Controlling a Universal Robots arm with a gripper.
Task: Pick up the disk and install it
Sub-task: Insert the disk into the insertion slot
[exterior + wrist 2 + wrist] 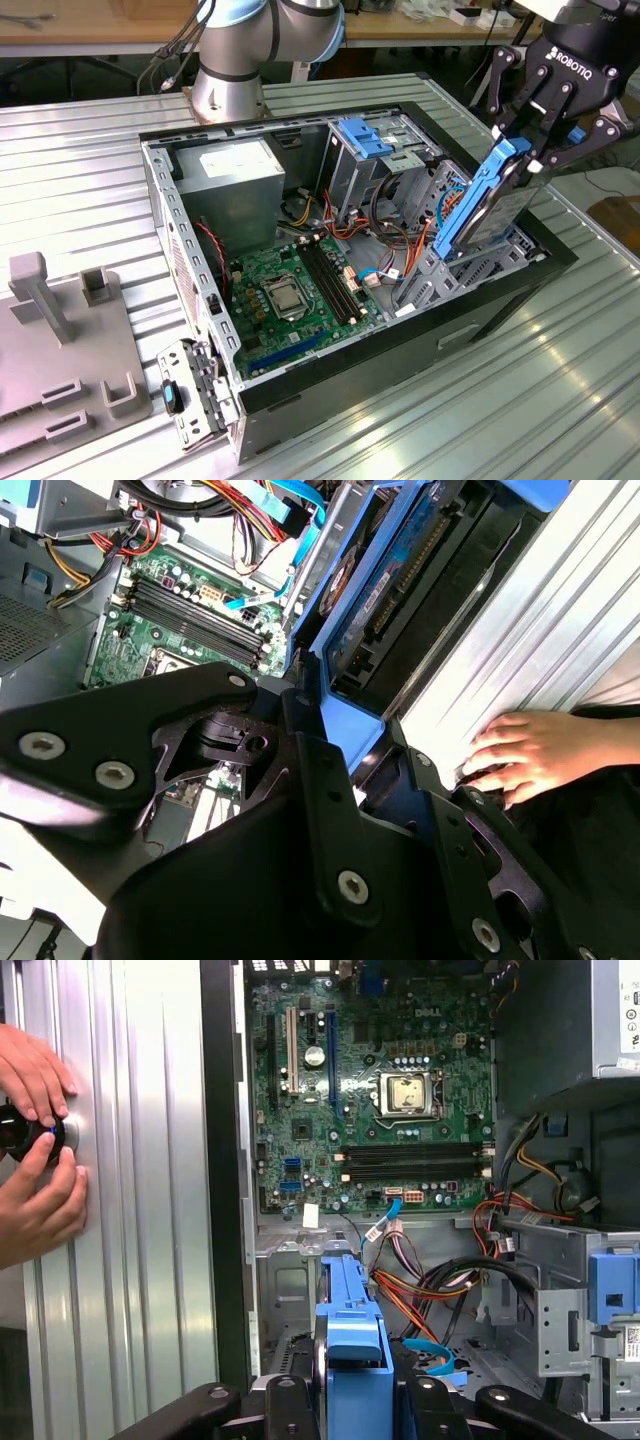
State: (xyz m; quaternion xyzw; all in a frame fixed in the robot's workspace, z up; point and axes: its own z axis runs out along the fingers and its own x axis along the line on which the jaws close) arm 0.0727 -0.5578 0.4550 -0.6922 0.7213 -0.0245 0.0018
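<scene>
The black gripper [535, 152] pinches the top end of the dark grey, blue-railed disk [488, 205], held tilted, apparently to enter the grey metal drive bay [428, 275].

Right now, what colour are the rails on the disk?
Bright blue; the disk shows best in the exterior view.

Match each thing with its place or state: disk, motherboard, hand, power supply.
1 disk
2 motherboard
3 hand
4 power supply

A green, flat inside the case
B on the table, outside the case
C tilted, held by the gripper
D grey box in a case corner

Pairs: 1-C, 2-A, 3-B, 4-D
</scene>
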